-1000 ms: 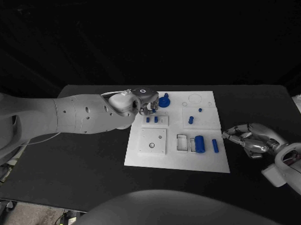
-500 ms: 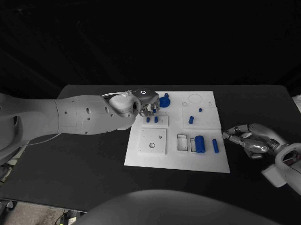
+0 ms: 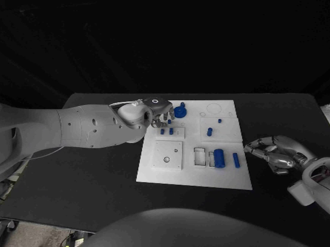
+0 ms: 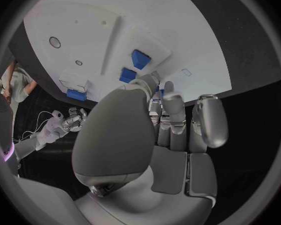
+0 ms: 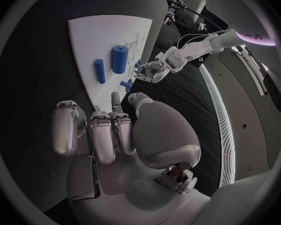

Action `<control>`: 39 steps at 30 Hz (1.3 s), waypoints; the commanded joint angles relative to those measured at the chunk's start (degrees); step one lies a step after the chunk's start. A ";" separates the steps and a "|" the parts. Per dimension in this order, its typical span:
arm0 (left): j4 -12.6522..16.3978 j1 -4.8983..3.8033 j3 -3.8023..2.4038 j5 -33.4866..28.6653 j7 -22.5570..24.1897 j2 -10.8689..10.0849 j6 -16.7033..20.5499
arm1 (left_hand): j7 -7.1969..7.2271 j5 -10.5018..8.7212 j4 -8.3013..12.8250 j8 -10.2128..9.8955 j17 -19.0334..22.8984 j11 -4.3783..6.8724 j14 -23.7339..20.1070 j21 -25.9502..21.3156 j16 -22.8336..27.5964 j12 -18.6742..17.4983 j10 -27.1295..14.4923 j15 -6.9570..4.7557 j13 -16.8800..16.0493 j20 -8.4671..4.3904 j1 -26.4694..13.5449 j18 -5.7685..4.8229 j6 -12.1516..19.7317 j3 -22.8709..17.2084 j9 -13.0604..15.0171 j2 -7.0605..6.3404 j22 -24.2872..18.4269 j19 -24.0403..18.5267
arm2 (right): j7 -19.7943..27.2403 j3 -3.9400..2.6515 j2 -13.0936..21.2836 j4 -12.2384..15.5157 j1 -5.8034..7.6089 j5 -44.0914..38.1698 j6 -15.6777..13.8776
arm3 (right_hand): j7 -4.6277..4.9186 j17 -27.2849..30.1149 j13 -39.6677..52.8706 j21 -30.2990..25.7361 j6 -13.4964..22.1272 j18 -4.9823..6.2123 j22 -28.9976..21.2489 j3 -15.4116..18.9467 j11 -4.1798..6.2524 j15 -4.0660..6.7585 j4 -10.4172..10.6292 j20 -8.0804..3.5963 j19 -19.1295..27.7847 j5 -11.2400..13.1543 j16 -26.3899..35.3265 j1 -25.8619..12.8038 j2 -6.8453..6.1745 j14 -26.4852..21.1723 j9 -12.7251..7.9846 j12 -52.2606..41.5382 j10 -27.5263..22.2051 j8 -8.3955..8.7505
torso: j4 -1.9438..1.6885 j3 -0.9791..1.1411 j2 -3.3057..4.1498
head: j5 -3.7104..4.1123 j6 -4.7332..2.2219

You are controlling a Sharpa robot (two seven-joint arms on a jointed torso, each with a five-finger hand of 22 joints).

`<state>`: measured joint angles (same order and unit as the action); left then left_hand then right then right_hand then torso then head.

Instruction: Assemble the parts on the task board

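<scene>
The white task board (image 3: 195, 177) lies mid-table. My left hand (image 3: 156, 110) hovers over its far left corner, fingers pointing down just above two small blue pegs (image 3: 166, 131) that stand in a raised block. The pegs (image 4: 134, 66) also show past the fingertips (image 4: 170, 91) in the left wrist view; nothing is visibly held. A blue knob part (image 3: 180, 110) sits just right of that hand. A thick blue cylinder (image 3: 219, 157) and a slim one (image 3: 236, 160) lie at the board's near right. My right hand (image 3: 272, 154) hovers empty above the table beside them, fingers loosely apart.
Two more blue pegs (image 3: 208, 131) (image 3: 219, 121) stand in the board's right middle block. A square plate with holes (image 3: 168, 154) and empty slots (image 3: 200, 156) sit at the near left. Black table (image 3: 76, 180) surrounds the board on all sides.
My left hand has only wavered slightly over the board's far left corner. The right hand and the parts have stayed put.
</scene>
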<state>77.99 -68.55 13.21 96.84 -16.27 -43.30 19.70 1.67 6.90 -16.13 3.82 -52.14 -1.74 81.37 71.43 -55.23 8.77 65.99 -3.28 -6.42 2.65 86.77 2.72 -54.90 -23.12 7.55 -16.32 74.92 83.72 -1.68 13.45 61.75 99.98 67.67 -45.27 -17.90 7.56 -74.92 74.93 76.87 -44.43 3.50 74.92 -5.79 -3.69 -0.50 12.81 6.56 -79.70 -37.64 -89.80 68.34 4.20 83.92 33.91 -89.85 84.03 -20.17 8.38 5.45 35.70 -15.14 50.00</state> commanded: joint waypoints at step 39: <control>11.88 -7.45 -0.02 -51.41 30.38 -13.82 24.86 | -5.83 6.71 -0.65 2.96 -1.50 -3.22 -0.08 0.03 -3.59 6.76 -16.91 1.82 1.63 1.90 7.03 0.76 -4.99 13.68 -2.35 7.72 10.49 0.70 | -2.38 -0.07 -19.11 -20.22 7.27 -36.37 1.26 | 0.38 -7.87 -47.58 -12.98 -1.78 2.53 6.82 -15.01 -3.15 -2.45 -9.38 2.29 8.22 22.08 6.63 11.60 -11.09 -0.10 -13.90 70.94 -32.45 11.10 | -0.06 -0.15 0.16 | 1.60 0.00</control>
<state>89.40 -75.95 13.21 50.32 10.12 -57.15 42.85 -4.19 13.45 -16.76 7.07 -53.59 -4.90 81.20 71.23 -58.57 15.32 49.05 -1.82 -4.87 4.19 93.32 3.58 -59.58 -9.18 5.27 -8.59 74.91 84.03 -2.29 13.40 43.13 80.50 75.14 -74.17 -19.73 8.05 -74.91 27.54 64.02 -46.56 5.29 74.92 -20.80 -6.69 -2.67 3.19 8.70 -71.82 -15.83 -83.47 80.15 -6.44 83.82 20.14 -19.18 51.78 -9.28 8.25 5.34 35.83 -13.59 50.00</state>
